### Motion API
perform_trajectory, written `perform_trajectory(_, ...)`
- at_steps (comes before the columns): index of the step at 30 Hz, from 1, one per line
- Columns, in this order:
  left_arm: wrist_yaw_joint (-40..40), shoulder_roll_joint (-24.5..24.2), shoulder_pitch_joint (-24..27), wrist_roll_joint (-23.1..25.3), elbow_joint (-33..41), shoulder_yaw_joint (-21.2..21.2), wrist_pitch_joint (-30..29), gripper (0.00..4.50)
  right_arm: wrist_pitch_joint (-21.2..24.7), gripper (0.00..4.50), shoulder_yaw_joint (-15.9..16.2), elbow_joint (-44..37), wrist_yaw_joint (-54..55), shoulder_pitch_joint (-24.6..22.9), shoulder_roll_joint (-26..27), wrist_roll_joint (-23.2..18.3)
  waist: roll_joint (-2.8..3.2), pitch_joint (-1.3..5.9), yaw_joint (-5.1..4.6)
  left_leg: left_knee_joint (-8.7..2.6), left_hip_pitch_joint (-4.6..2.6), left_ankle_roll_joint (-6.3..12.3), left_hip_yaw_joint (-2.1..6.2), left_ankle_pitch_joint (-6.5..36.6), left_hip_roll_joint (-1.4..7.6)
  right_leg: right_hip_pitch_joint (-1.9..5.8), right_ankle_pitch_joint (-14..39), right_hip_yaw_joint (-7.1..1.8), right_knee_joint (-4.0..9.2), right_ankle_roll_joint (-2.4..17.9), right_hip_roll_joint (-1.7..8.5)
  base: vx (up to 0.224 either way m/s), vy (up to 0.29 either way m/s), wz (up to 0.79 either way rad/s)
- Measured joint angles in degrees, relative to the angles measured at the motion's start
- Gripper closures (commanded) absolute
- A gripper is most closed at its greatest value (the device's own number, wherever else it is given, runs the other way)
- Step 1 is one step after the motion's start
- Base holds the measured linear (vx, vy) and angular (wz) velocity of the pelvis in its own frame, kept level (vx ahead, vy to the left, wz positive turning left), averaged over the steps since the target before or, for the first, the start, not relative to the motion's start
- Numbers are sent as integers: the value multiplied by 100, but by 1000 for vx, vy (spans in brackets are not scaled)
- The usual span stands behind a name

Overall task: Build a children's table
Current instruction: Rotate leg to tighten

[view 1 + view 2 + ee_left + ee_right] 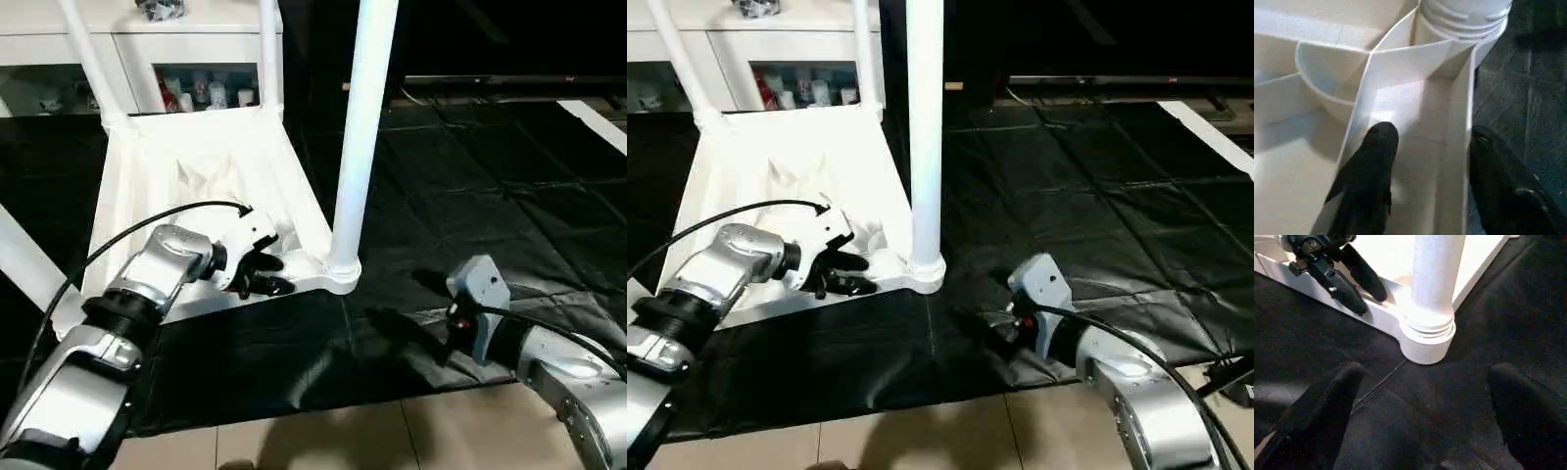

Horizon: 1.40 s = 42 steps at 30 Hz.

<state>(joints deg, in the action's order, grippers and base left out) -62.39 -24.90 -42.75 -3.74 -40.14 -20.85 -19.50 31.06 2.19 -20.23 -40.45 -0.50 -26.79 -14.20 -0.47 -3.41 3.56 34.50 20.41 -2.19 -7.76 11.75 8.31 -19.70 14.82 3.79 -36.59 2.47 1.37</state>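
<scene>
Table top lies inverted; four legs stand socketed. Left claw straddles the rim beside the near leg; grip undetermined. Right claw wide open, empty.

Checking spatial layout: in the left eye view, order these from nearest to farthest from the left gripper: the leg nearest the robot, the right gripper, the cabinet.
1. Nearest leg, standing in the corner socket just right of the left gripper.
2. Right gripper, further right over the black mat.
3. Cabinet, at the back.
</scene>
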Motion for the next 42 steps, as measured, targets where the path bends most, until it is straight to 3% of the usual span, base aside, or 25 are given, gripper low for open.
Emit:
perform_trajectory(10, -174, 112, -43, 4, -88, 29, 55, 324, -4, 0, 3, 13, -11, 4, -48, -101, 2, 1, 3, 0, 2, 1, -2, 0, 1, 0, 0, 1, 1, 1, 0, 0, 0, 0)
perform_trajectory(20, -250, 168, -43, 20, -119, 29, 90, 383, -24, 0, 51, 16, -11, 3, -56, -118, 4, 1, 11, 0, 1, 1, -2, -1, 1, 0, -1, 1, 1, 1, 1, 0, 0, 0)
perform_trajectory(27, -338, 187, -43, 108, -127, 28, 185, 447, -36, 0, 54, 16, -12, 2, -59, -119, 6, 3, 12, 0, 1, 8, -5, -6, 1, 1, -3, 1, 0, 2, 3, 0, 0, 0)
perform_trajectory(42, -470, 83, 96, 244, -3, -14, 724, 447, -51, 0, 65, 17, -40, 1, -95, -124, 6, 3, 5, -4, 3, 10, -9, -5, 3, 0, -3, 2, 8, 3, 3, 0, 0, 0)
